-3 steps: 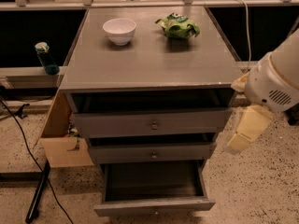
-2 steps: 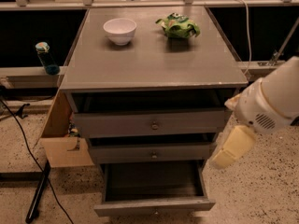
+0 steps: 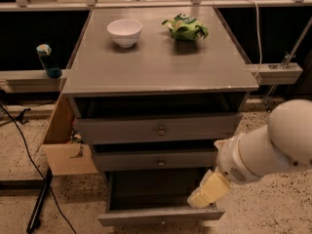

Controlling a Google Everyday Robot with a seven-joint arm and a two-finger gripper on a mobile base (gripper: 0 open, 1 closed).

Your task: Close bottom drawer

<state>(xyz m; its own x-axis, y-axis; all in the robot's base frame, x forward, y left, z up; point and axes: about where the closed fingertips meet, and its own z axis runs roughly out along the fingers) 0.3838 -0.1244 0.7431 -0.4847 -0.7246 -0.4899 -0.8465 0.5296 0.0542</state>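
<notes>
The grey wooden cabinet [image 3: 161, 67] has three drawers. The bottom drawer [image 3: 158, 213] is pulled far out, its empty tray showing and its slim front panel at the lower edge of the view. The middle drawer [image 3: 156, 161] and the top drawer [image 3: 158, 129] stand slightly out. My gripper [image 3: 207, 191] comes in from the right on a thick white arm [image 3: 273, 147]. Its pale yellow end hangs over the right side of the open bottom drawer, just above the front panel's right end.
A white bowl [image 3: 125, 32] and a green bag [image 3: 185, 27] sit on the cabinet top. An open cardboard box [image 3: 66, 145] stands at the cabinet's left side. A blue bottle [image 3: 48, 61] stands on a ledge at left. A black cable [image 3: 29, 155] runs across the speckled floor.
My arm has swung down and to the left, bringing the gripper from beside the middle drawer to over the bottom drawer's right side. The drawers have not moved.
</notes>
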